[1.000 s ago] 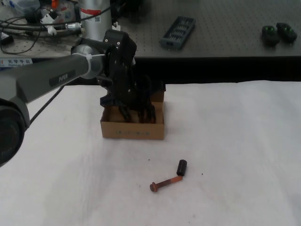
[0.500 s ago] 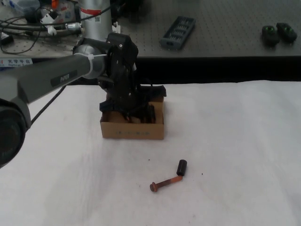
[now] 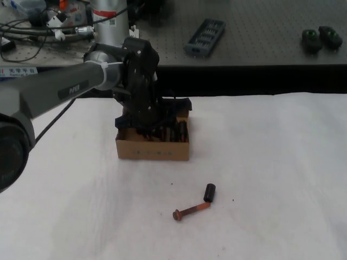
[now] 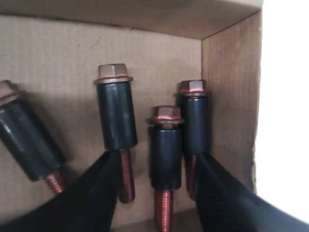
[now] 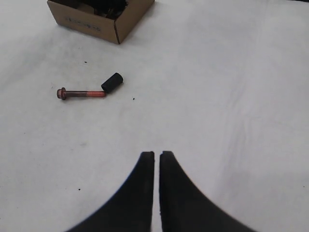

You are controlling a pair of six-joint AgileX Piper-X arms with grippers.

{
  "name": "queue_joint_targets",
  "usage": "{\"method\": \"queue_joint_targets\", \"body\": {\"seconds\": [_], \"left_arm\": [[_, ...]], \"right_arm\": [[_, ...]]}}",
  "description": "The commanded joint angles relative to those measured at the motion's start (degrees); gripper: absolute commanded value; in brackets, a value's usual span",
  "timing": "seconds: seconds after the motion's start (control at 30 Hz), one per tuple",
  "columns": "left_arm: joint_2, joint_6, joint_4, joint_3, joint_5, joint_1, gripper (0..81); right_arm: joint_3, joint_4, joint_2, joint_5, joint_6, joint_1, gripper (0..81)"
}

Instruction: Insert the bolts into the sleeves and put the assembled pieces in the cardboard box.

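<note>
The cardboard box (image 3: 153, 150) stands on the white cloth with my left gripper (image 3: 154, 125) lowered into it. In the left wrist view my left gripper (image 4: 159, 193) is open. Its fingers (image 4: 96, 193) straddle an assembled bolt and sleeve (image 4: 164, 150) lying on the box floor (image 4: 58, 63) among several such pieces. A loose copper bolt (image 3: 190, 210) lies nearer the front, its tip touching a black sleeve (image 3: 209, 193). My right gripper (image 5: 157, 154) is shut and empty over the cloth, well short of that bolt (image 5: 81, 93), sleeve (image 5: 112, 82) and box (image 5: 87, 24).
Behind the cloth runs a perforated bench with a blue-grey ridged block (image 3: 205, 36), two black-and-green parts (image 3: 321, 38) and cables (image 3: 32, 27). The cloth (image 3: 271, 162) to the right of the box is bare.
My left gripper has moved a little toward the front over the box, and dark assembled pieces now show at the box's right side. The loose bolt and sleeve have not moved.
</note>
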Motion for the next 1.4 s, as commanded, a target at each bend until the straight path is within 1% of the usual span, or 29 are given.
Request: {"method": "queue_joint_targets", "body": {"seconds": [0.0, 0.07, 0.1, 0.13, 0.2, 0.27, 0.33, 0.43, 0.5, 0.53, 0.67, 0.8, 0.87, 0.97, 1.1, 1.17, 1.2, 1.3, 1.37], "left_arm": [[-3.43, -0.59, 1.02, -0.61, -0.22, 0.23, 27.1], [-5.56, 2.28, 0.85, -0.61, 1.59, 0.62, 20.5], [-6.47, 3.92, 0.85, -0.61, 2.67, 0.76, 18.5], [-7.67, 5.88, 0.86, -0.61, 3.91, 1.04, 16.8], [-10.05, 7.32, 1.1, -0.61, 5.63, 1.53, 16.0], [-12.51, 7.07, 2.03, -0.61, 5.59, 2.12, 16.0], [-14.58, 7.05, 3.06, -0.61, 4.17, 2.57, 14.8], [-18.02, 8.17, 3.08, 0.94, 2.57, 3.34, 8.5], [-20.47, 8.19, 3.26, 3.19, 3.43, 3.88, 4.1], [-21.8, 8.19, 3.34, 4.89, 3.52, 4.04, 3.2], [-27.84, 8.19, 2.22, 15.01, 2.7, 4.21, 3.2], [-35.79, 7.95, -4.42, 29.14, 2.15, 4.21, 3.2], [-40.02, 6.7, -8.09, 35.9, 2.15, 4.21, 3.2], [-47.31, 5.56, -12.67, 46.07, 1.82, 4.21, 3.2], [-55.74, 5.57, -14.03, 55.54, 1.82, 4.21, 3.2], [-59.76, 5.57, -14.03, 58.8, 1.82, 4.21, 3.2], [-61.29, 5.57, -14.03, 60.35, 1.82, 4.21, 3.2], [-66.48, 5.57, -14.03, 63.9, 1.82, 4.21, 3.2], [-69.7, 5.57, -14.03, 65.75, 1.82, 4.21, 3.2]], "right_arm": [[-0.3, -1.51, -0.54, 0.03, -2.86, -0.41, 3.8], [-0.3, -3.09, -0.03, -0.19, -4.1, -0.41, 3.8], [-0.3, -3.75, 0.27, -0.93, -3.93, -0.41, 3.8], [-0.3, -4.65, 0.85, -1.83, -3.43, -0.41, 3.8], [-0.3, -6.62, 2.62, -4.19, -0.98, -0.41, 3.8], [-1.08, -7.25, 4.75, -4.63, 2.27, -0.41, 3.8], [-2.62, -7.36, 8.19, -4.6, 3.07, -0.41, 3.8], [-6.02, -7.26, 13.79, -4.6, 3.33, -0.41, 3.8], [-8.8, -6.61, 18.23, -4.66, 4.51, -0.41, 3.8], [-10.46, -5.94, 20.56, -4.78, 5.76, -0.41, 3.8], [-16.31, -4.14, 29.69, -7.14, 9.7, -0.41, 3.7], [-20.89, -2.7, 37.66, -7.12, 14.89, -0.41, 3.7], [-22.82, -2.19, 41.29, -8.42, 16.82, -0.24, 3.7], [-24.82, -2.31, 45.73, -9.01, 19.93, 1.29, 3.7], [-26.55, -3.99, 51.39, -7.37, 22.84, 5.2, 3.7], [-26.93, -6.62, 54.3, -7.41, 21.62, 7.78, 3.7], [-26.92, -8.61, 55.62, -7.79, 18.54, 9.13, 3.7], [-27.18, -11.99, 58.78, -8.83, 3.87, 12.91, 3.7], [-28.32, -11.51, 60.93, -8.81, -2.69, 14.98, 3.4]]}}
